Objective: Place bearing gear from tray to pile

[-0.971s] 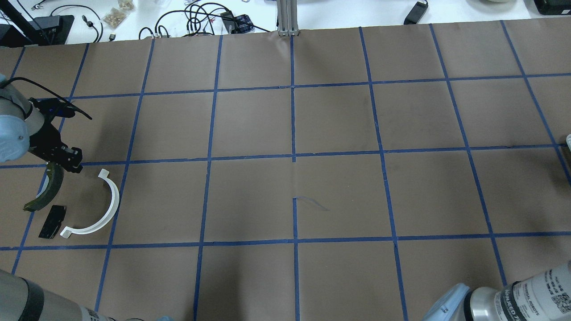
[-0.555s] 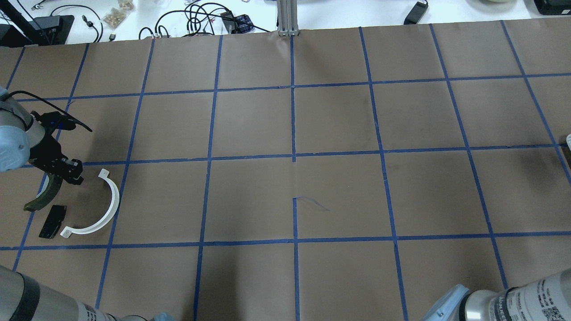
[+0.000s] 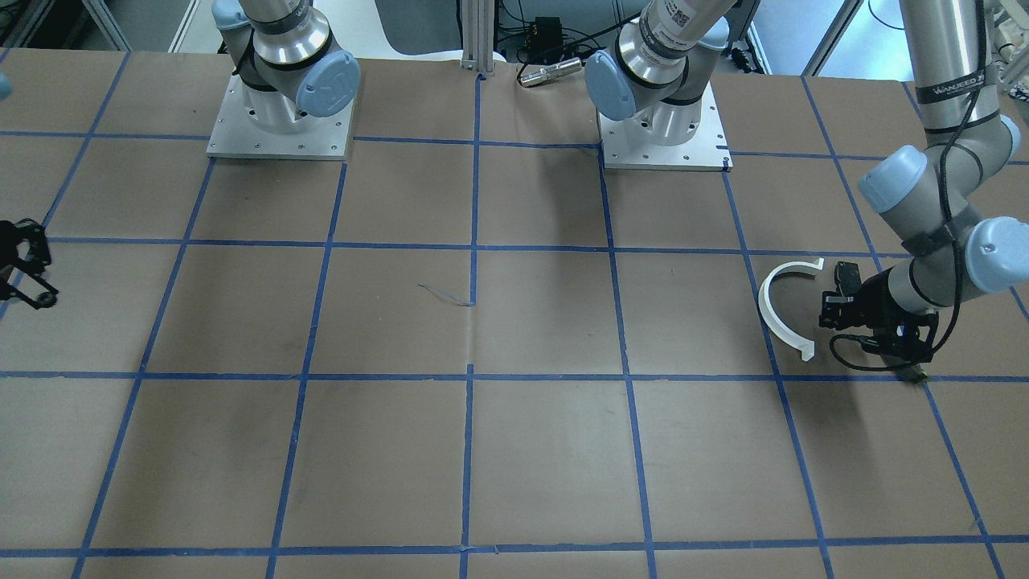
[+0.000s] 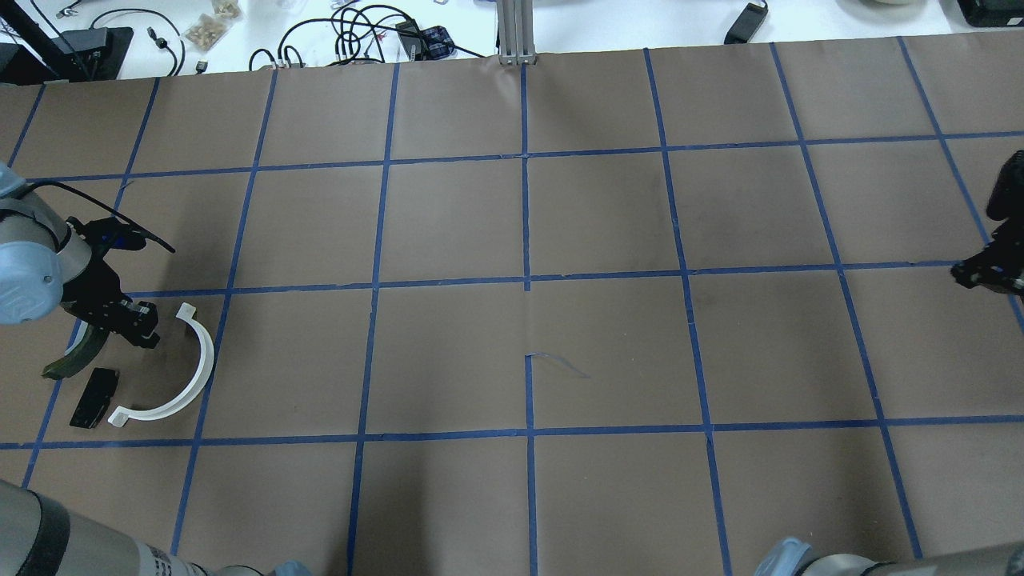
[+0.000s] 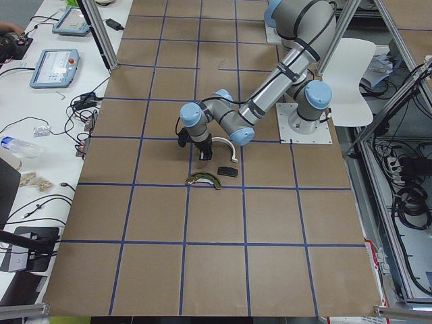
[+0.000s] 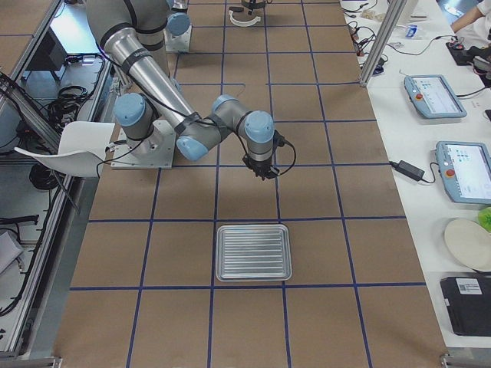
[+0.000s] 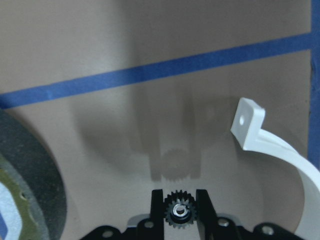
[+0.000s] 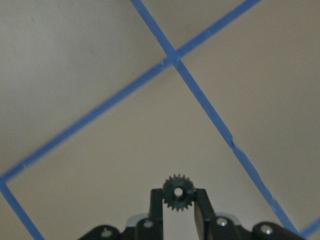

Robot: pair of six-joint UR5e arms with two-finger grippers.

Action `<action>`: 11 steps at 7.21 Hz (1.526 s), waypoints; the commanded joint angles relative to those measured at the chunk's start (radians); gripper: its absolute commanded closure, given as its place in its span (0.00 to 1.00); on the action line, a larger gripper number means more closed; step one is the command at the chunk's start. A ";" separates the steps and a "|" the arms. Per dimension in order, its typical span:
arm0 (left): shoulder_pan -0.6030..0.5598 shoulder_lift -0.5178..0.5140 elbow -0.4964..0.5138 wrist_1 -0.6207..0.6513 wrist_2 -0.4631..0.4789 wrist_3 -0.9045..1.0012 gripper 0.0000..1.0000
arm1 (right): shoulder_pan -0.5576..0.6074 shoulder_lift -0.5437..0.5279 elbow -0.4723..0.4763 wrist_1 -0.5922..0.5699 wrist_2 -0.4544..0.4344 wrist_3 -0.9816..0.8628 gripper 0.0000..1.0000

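My left gripper (image 4: 142,326) is shut on a small black bearing gear (image 7: 180,211), held low over the paper. It hangs between the dark curved brake shoe (image 4: 76,356) and the white half-ring (image 4: 186,374). The black pad (image 4: 94,397) lies just nearer; these three form the pile. In the left wrist view the half-ring's end (image 7: 247,125) is at right and the shoe (image 7: 30,170) at left. My right gripper (image 4: 988,272) is at the overhead view's right edge, shut on a second black gear (image 8: 177,192). The silver tray (image 6: 253,228) shows only in the exterior right view.
The table is brown paper with a blue tape grid. The two arm bases (image 3: 277,121) stand at the robot's side. Cables and bags (image 4: 352,36) lie beyond the far edge. The tray holds no parts that I can see.
My left gripper has shifted slightly nearer and toward the white half-ring, still holding its gear. My right gripper has come into the overhead view at the right edge.
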 commanded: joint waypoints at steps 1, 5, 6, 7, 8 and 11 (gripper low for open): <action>0.000 -0.006 0.000 0.001 -0.001 0.000 0.45 | 0.263 -0.052 0.097 -0.081 0.031 0.410 0.99; -0.003 0.019 0.032 -0.006 0.002 -0.011 0.00 | 0.777 0.081 0.029 -0.321 0.048 1.226 0.99; -0.008 0.036 0.073 -0.021 0.001 -0.011 0.00 | 0.877 0.127 -0.034 -0.328 0.048 1.375 0.99; -0.024 0.046 0.156 -0.108 -0.009 -0.027 0.00 | 0.978 0.190 -0.104 -0.328 0.036 1.463 0.99; -0.058 0.037 0.268 -0.232 -0.031 -0.114 0.00 | 1.056 0.254 -0.143 -0.336 -0.025 1.479 0.99; -0.291 0.042 0.445 -0.433 -0.038 -0.421 0.00 | 1.097 0.292 -0.148 -0.341 -0.021 1.486 0.73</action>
